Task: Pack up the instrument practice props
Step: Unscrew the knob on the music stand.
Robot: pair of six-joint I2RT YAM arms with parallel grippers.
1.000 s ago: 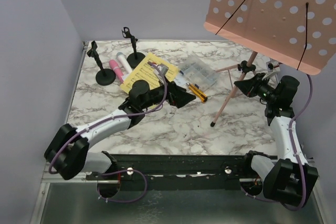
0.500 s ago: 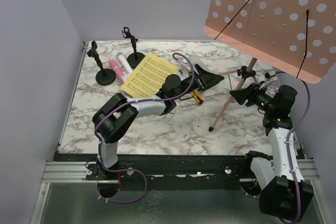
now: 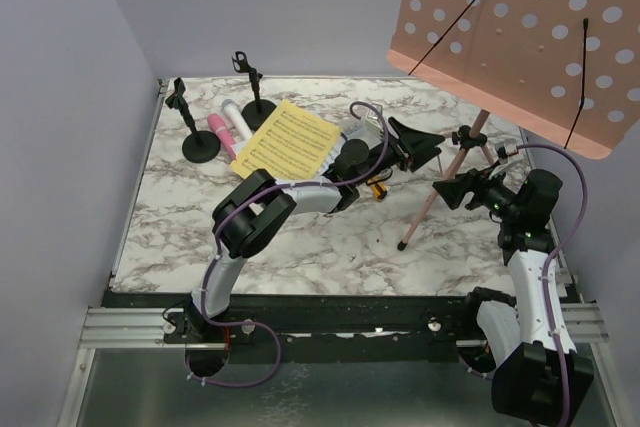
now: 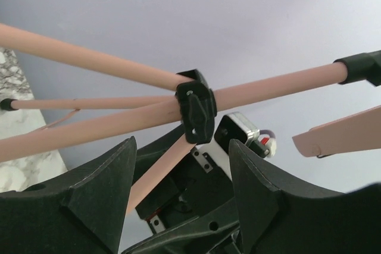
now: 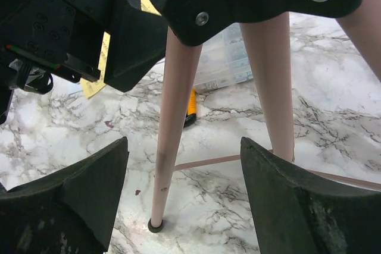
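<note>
The pink perforated music rack (image 3: 520, 37) stands at the right on its tripod, one leg (image 3: 420, 212) planted on the marble. My left gripper (image 3: 425, 147) reaches across to the tripod's black hub (image 4: 196, 111). Its jaws (image 4: 183, 147) are open, and the hub sits just past the fingertips, untouched. My right gripper (image 3: 455, 187) is open beside the tripod. In its wrist view that leg (image 5: 172, 129) stands free between the spread jaws (image 5: 184, 144). A yellow sheet-music page (image 3: 285, 142), a pink microphone (image 3: 215, 132), a white microphone (image 3: 235, 117) and two black mic holders (image 3: 200, 142) (image 3: 258, 107) lie at the back left.
A yellow-and-black utility knife (image 3: 375, 187) (image 5: 190, 108) lies under my left forearm. The clear compartment box (image 5: 229, 63) sits behind it, mostly hidden in the top view. Lilac walls close in the table (image 3: 330, 247) at the left, back and right.
My left arm swung right from the sheet music to the tripod hub, and its jaws narrowed somewhat. My right gripper opened and drew back a little from the hub, lower along the leg.
</note>
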